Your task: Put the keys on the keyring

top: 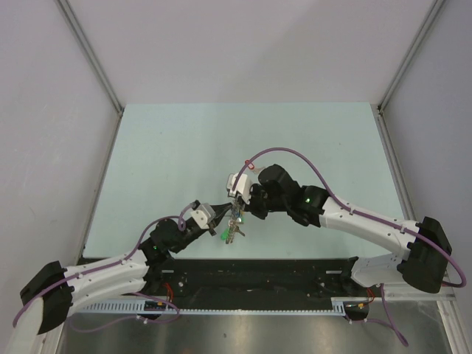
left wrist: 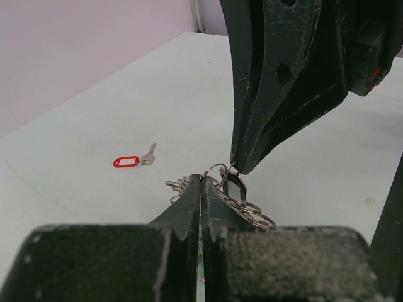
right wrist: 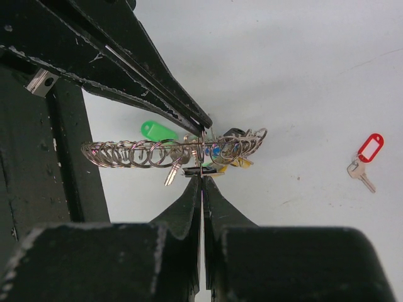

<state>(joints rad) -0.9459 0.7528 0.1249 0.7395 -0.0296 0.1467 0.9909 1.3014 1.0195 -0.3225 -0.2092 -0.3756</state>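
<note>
The keyring hangs above the table between both grippers, its thin wire threaded with several small split rings and keys with green, blue and yellow tags. My left gripper is shut on the keyring wire, with rings on both sides of its tips. My right gripper is shut on the thin ring of a black-tagged key, right against the hoop. The two gripper tips almost meet. A red-tagged key lies alone on the table.
The pale green table is walled in by white panels on the left, right and back. A black rail runs along the near edge by the arm bases. In the top view the red-tagged key is visible.
</note>
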